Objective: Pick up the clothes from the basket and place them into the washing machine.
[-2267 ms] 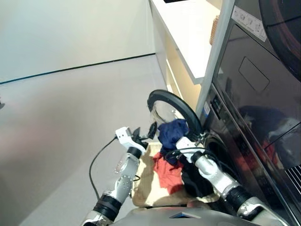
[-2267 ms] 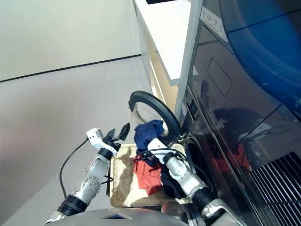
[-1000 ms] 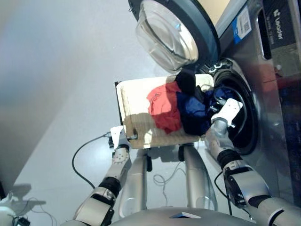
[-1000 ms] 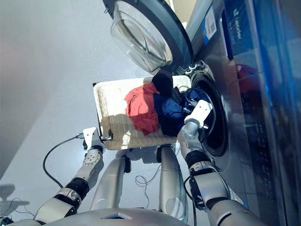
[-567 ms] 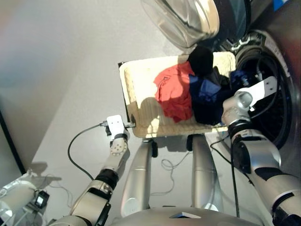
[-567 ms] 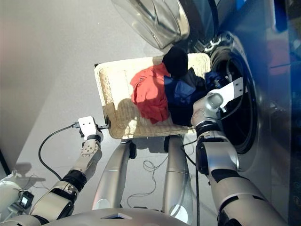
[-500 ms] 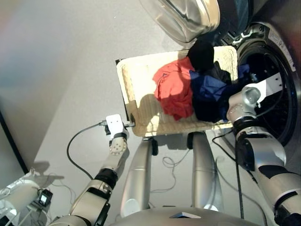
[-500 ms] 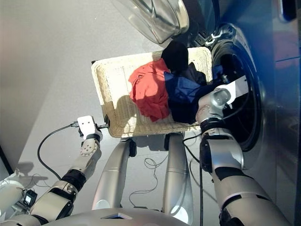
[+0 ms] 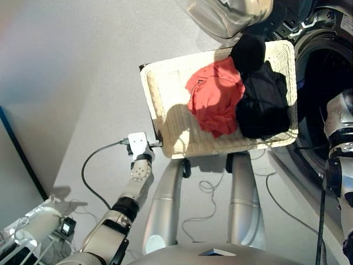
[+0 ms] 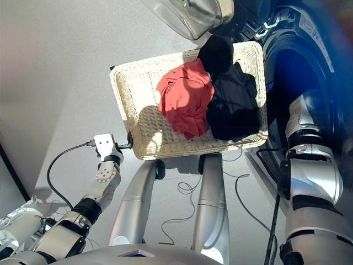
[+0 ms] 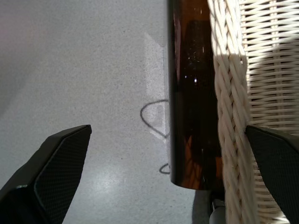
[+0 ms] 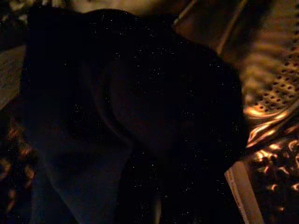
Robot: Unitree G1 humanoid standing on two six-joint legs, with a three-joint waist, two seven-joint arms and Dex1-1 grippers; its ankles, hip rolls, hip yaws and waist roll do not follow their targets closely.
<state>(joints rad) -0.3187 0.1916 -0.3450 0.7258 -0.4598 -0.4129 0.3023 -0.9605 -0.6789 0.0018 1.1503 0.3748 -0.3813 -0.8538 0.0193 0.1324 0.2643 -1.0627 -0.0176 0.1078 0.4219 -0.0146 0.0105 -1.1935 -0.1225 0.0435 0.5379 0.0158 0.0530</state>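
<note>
Basket (image 9: pixel 160 105): left of washer (image 10: pixel 309 61), below its door (image 9: pixel 231 14). In basket, right half: two garments (image 9: pixel 218 102) side by side. Left gripper (image 11: pixel 159 186): at basket's left rim.

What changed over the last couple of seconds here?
The navy garment left the basket: the right arm carried it into the washing machine's drum. The orange-red garment and black garment stayed in the basket; the left claw stayed at the basket's corner.

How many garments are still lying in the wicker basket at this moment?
2: the orange-red fabric garment in the middle of the cream woven wicker basket, and the black fabric garment beside it, toward the washing machine. More could be hidden underneath.
</note>
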